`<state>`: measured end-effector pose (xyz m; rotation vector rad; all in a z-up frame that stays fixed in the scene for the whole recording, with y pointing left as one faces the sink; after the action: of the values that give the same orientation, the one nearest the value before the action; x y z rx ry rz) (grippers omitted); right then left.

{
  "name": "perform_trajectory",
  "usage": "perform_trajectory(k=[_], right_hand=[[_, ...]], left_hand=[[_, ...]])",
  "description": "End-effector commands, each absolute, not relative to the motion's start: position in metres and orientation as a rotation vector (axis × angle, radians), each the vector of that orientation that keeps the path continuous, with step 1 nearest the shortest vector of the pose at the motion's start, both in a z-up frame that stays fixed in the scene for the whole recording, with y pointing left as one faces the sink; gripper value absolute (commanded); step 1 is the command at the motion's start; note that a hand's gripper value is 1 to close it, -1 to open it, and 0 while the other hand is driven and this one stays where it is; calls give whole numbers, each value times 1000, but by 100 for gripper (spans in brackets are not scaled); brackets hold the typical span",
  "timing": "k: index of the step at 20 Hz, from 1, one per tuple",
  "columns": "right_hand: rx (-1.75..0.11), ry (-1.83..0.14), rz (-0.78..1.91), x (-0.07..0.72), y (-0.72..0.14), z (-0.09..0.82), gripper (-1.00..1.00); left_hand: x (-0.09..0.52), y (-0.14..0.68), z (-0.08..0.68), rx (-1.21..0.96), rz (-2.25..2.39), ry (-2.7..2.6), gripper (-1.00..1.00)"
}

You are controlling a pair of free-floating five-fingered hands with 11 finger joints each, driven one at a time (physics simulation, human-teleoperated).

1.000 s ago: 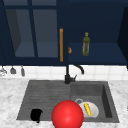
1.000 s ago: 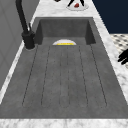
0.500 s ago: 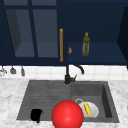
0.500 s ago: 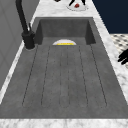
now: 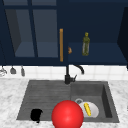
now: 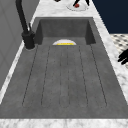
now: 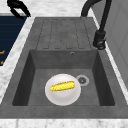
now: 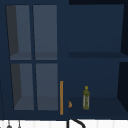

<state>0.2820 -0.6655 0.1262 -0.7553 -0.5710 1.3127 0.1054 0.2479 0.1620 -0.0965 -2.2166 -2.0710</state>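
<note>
My left hand (image 5: 36,115) hovers at the front left corner of the sink's drainboard (image 5: 45,96), fingers relaxed and holding nothing. It also shows by the counter's front edge, as the hand (image 6: 123,56) and the hand (image 7: 18,7). A white plate (image 7: 62,93) with a yellow corn cob (image 7: 62,86) lies in the basin (image 7: 37,82). A big red ball (image 5: 67,115) sits low in the front view, before the sink's front edge. A dark hand (image 6: 81,2) is over a small plate (image 6: 77,6) on the far counter.
A black tap (image 5: 68,76) stands behind the sink, between drainboard and basin. The wall cabinet's right side is open, with an olive bottle (image 8: 86,98) and a small orange thing (image 8: 70,104) on its lower shelf. Utensils (image 5: 12,70) hang at the left wall.
</note>
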Motion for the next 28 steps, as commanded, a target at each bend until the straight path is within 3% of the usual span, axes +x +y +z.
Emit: perform_trajectory(k=[1,28], right_hand=[[-769,-516,1313,285,-656,125,-100],[-756,-444,1323,329,-656,119,-100]], left_hand=[[105,248,162,-96,-2071,-2217,0],[105,248,162,-96,-2071,-2217,0]])
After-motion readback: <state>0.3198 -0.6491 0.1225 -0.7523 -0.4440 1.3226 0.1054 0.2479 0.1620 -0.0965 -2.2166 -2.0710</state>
